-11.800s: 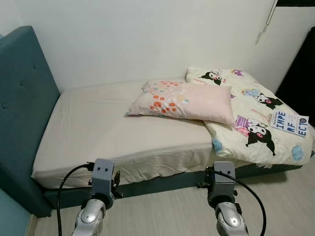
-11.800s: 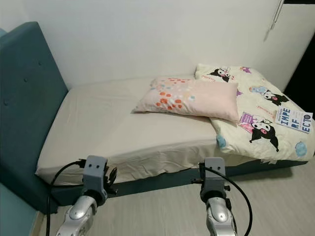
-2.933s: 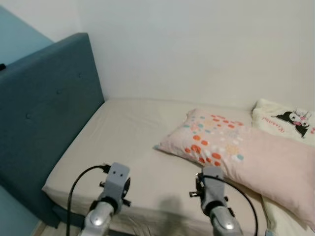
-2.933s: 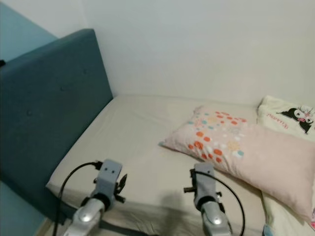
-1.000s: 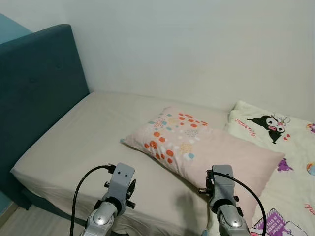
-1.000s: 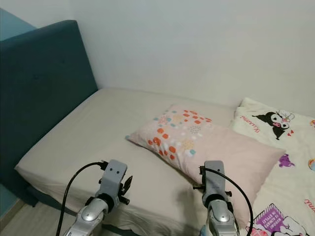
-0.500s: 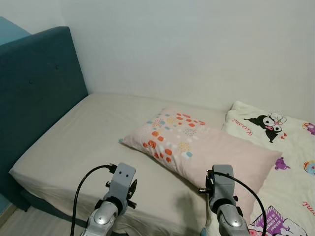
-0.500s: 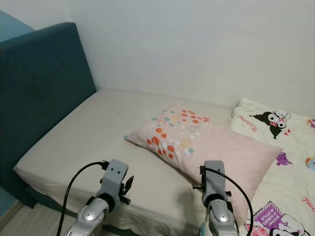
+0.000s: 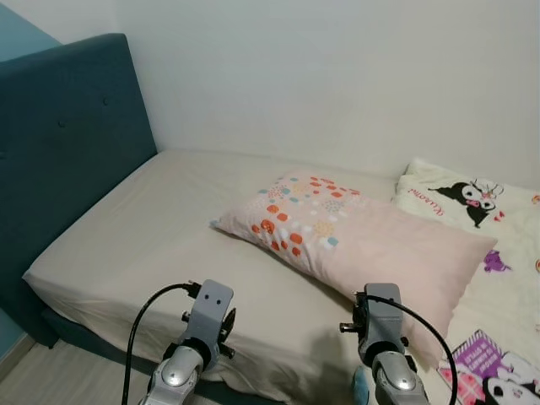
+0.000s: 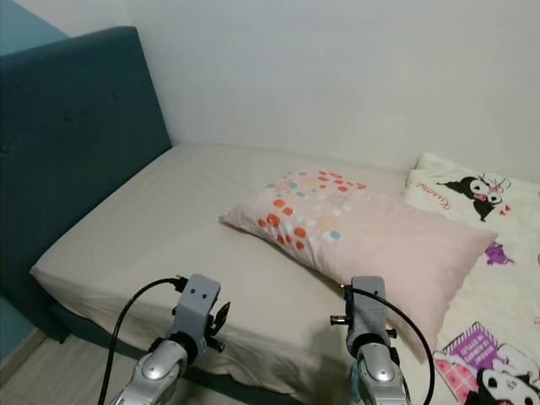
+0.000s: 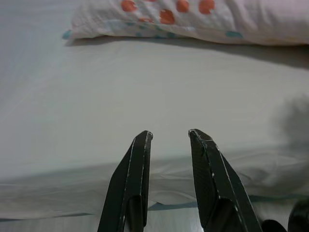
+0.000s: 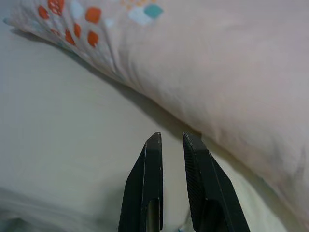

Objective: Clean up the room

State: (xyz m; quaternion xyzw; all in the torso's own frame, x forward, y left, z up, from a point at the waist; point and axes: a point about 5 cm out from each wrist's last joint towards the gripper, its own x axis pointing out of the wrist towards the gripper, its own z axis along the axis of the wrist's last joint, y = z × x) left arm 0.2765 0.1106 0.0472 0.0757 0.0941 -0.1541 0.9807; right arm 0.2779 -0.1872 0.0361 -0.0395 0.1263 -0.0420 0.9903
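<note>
1. Bed [image 9: 143, 245]: beige sheet, teal headboard [image 9: 59, 152] at our left, wall along the far side. The head end of the mattress is bare.
2. Cartoon-print blanket [image 9: 472, 211]: spread mostly flat over the right part of the bed, running off the frame edge.
3. Pink pillow [image 9: 371, 245] with orange and teal dots at one end: lies at a slant mid-bed, well apart from the headboard, its right end resting on the blanket's edge.
4. Left gripper [image 11: 169, 137]: hovers low over the near mattress edge, jaws at a moderate gap, empty. The pillow's dotted end is ahead of it, not touching.
5. Right gripper [image 12: 170, 137]: jaws nearly together, empty, pointing at the seam where the pillow's near edge meets the sheet, close to it.
6. Our read: we are lining up on the pillow to move it to the head end. To do it well, we open the right jaws wide first, pinch a thick fold of the pillow edge, not the sheet under it. We take the dotted end with the left so it lifts level and doesn't drag the blanket.
</note>
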